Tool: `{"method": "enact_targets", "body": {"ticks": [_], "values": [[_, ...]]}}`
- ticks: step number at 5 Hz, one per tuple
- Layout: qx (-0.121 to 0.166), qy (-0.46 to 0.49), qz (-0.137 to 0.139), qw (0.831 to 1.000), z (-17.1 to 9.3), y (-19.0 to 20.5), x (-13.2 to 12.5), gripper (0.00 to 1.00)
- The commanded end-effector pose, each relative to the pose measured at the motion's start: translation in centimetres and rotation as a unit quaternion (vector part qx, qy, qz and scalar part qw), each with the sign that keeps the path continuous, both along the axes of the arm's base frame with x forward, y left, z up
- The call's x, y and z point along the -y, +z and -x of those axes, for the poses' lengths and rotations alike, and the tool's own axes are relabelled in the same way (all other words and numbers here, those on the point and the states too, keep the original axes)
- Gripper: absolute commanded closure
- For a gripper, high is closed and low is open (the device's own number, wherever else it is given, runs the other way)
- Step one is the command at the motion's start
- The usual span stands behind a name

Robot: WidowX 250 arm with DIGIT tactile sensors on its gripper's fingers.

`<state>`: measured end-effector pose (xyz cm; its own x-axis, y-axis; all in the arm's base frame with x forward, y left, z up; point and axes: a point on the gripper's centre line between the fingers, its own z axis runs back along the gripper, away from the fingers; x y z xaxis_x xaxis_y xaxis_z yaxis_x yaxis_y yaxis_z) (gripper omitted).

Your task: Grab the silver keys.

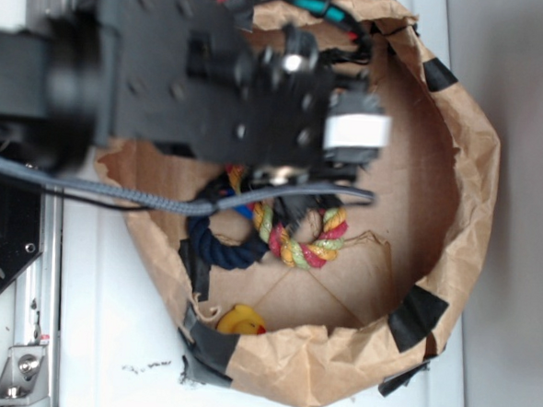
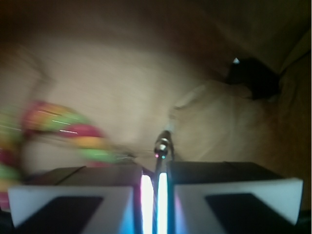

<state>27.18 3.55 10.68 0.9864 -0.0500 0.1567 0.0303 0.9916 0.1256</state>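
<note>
In the wrist view a thin shiny metal piece of the silver keys (image 2: 163, 144) sticks out from between my gripper's (image 2: 157, 168) two fingers, which are pressed almost together on it. The picture is blurred, so the rest of the bunch does not show. In the exterior view my black arm (image 1: 260, 83) hangs over the brown paper basin (image 1: 467, 179) and hides both the jaws and the keys. The multicoloured twisted rope (image 1: 306, 243) lies just below the arm; it appears at the left of the wrist view (image 2: 63, 129).
A navy rope (image 1: 218, 242) curls left of the coloured one. A yellow object (image 1: 237, 321) sits against the basin's near wall. Black tape patches (image 1: 417, 314) hold the paper rim. A grey cable (image 1: 116, 189) runs across under the arm.
</note>
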Motion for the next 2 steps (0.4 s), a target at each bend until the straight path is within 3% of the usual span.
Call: {"method": "enact_targets", "body": {"ticks": [1, 2], "values": [[0.022, 0.03, 0.09, 0.995, -3.45, 7.72, 0.73, 1.0], [0.002, 0.018, 0.107, 0.994, -3.92, 7.01, 0.8, 1.0]]}}
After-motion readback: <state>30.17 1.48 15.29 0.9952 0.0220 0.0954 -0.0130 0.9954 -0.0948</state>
